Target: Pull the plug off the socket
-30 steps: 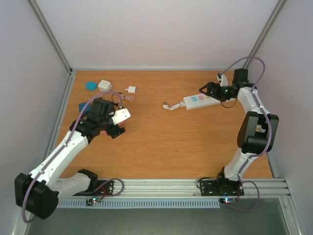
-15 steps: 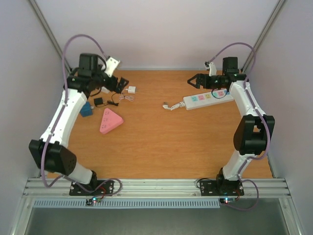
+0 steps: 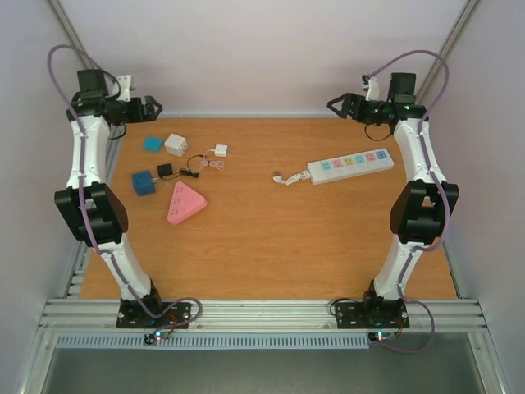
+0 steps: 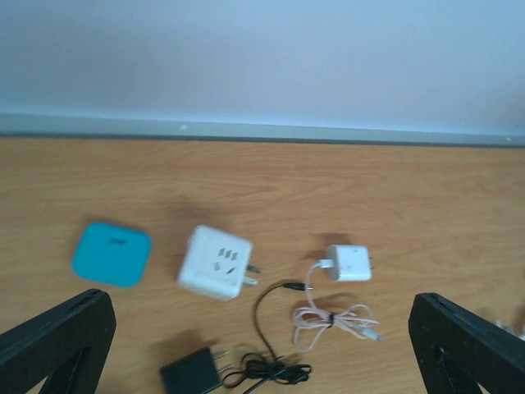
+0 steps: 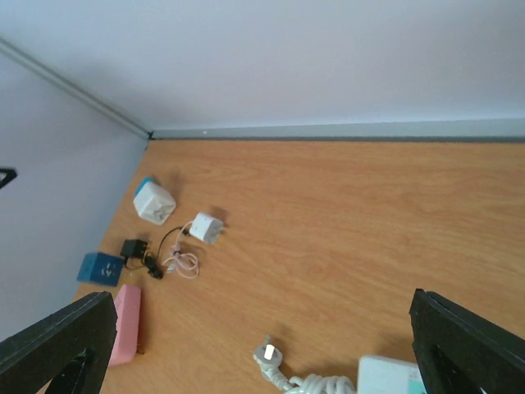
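The socket (image 3: 351,165), a long white power strip with pastel outlet faces, lies at the back right of the table. Its short cord ends in a white plug (image 3: 279,176) lying on the wood. In the top view nothing stands in the outlets. The right wrist view shows the strip's end (image 5: 387,377) and that cord plug (image 5: 267,355). A white charger (image 4: 349,263) with a pink cable and a black charger (image 4: 190,373) lie loose on the left. My left gripper (image 3: 150,107) hangs open, high at the back left corner. My right gripper (image 3: 338,107) hangs open above the back edge, well clear of the strip.
On the left lie a white cube adapter (image 3: 175,144), a teal pad (image 3: 152,144), a blue cube (image 3: 143,182) and a pink triangular block (image 3: 184,203). White walls close in the back and both sides. Aluminium rails run along the near edge.
Both arms have risen and swung back to the far corners. The left gripper left the spot over the left-hand objects, uncovering the pink block. The right gripper lifted away from the strip.
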`<state>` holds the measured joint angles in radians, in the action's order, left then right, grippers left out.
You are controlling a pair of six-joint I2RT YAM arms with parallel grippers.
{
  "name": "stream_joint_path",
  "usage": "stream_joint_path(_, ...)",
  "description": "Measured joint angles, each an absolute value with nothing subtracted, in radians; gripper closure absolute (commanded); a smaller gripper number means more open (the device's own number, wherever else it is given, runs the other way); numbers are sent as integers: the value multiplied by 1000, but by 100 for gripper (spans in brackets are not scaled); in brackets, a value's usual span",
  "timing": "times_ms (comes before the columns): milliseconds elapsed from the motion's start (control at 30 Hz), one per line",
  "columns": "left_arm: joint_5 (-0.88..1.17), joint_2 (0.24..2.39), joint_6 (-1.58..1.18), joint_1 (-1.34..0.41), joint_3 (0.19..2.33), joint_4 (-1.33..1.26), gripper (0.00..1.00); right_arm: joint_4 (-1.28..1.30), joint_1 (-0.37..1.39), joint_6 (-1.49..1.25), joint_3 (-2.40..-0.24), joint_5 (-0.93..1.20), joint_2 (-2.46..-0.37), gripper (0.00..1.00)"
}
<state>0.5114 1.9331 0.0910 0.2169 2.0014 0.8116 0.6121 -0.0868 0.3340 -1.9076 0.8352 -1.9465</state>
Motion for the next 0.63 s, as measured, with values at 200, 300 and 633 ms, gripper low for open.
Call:
stream_joint_path(200,489,1908,74,316,1895,765,0,590,-185,276,-1857,857,-1977,1)
stream_joint_path(300,465,1893,75,345,1813,748,0,580,-252,257,-1798,878,-1977,2)
stream_joint_path(633,390,1853,78,361,1628,710,0,565,-352,249,-1640,884,-1977,1)
